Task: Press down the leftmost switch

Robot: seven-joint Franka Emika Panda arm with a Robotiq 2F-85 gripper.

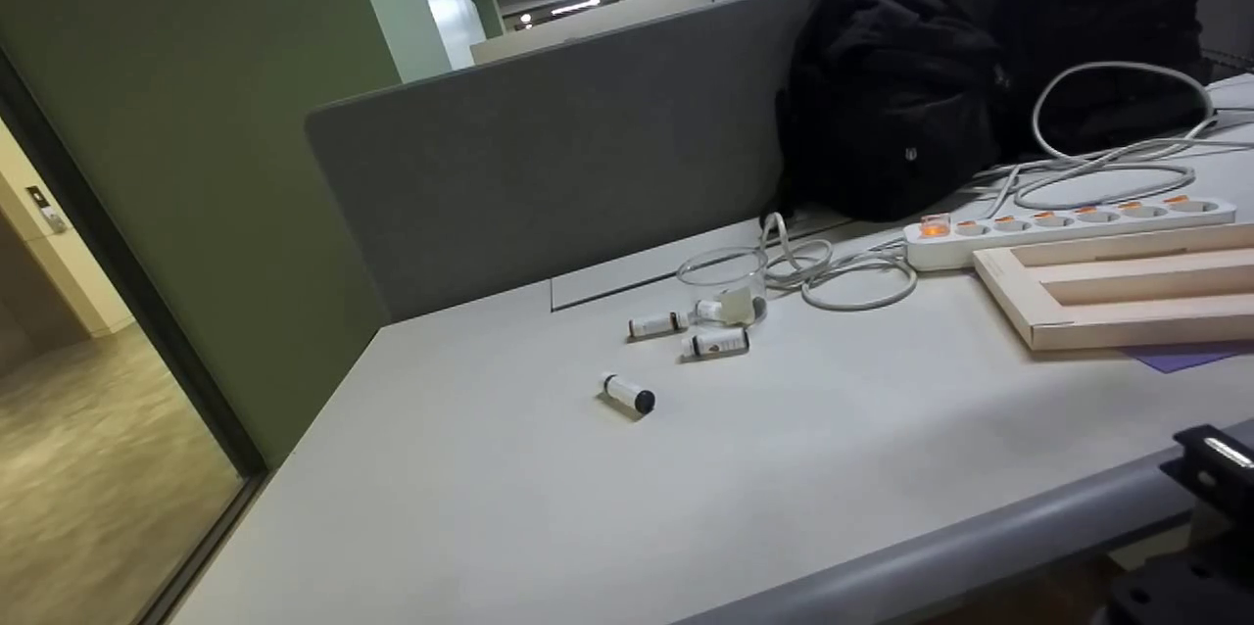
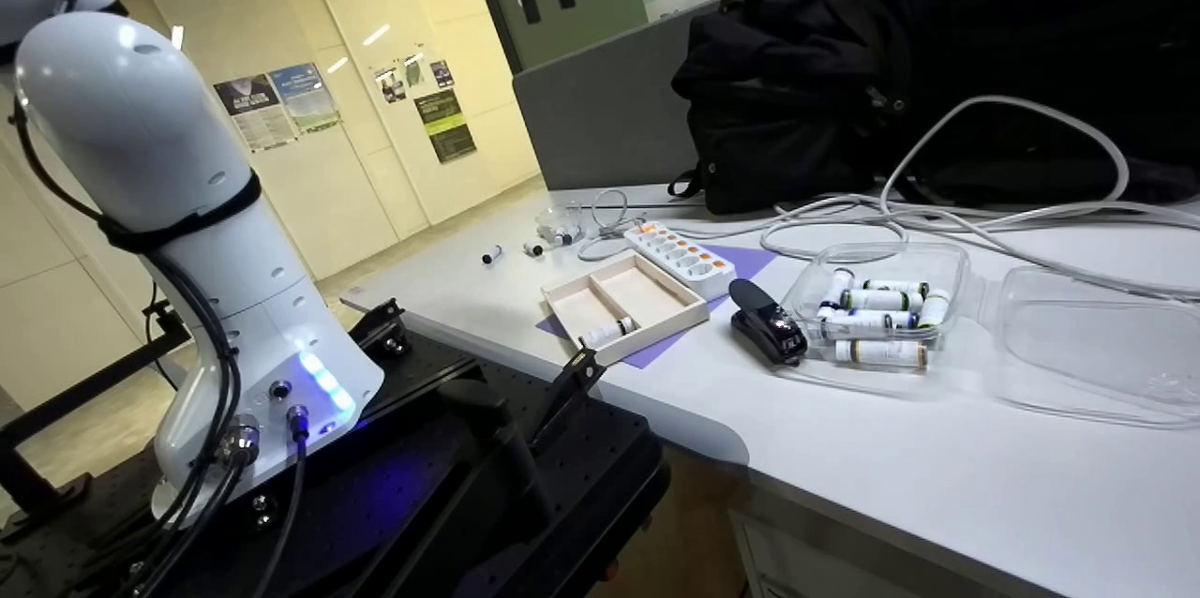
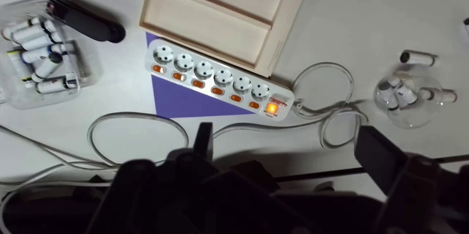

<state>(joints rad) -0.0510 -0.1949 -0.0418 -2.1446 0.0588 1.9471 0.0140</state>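
A long white power strip (image 3: 211,81) lies on the desk, seen in both exterior views (image 1: 1078,235) (image 2: 698,272). It has a row of small orange-red switches. The end small one, the leftmost switch (image 3: 158,69), is at the left end in the wrist view. At the cable end a larger lit orange switch (image 3: 272,108) sits in a clear cover. This lit switch is at the strip's left end in both exterior views (image 1: 936,225) (image 2: 647,228). My gripper (image 3: 284,135) is open and empty, high above the desk in an exterior view (image 2: 548,6).
A wooden tray (image 3: 205,25) lies against the strip's socket side. A black stapler (image 3: 86,21) and a clear box (image 3: 36,100) of vials are past the strip's end away from the lit switch. Loose white cables (image 3: 137,114) loop around the strip. A black backpack (image 1: 892,96) stands behind.
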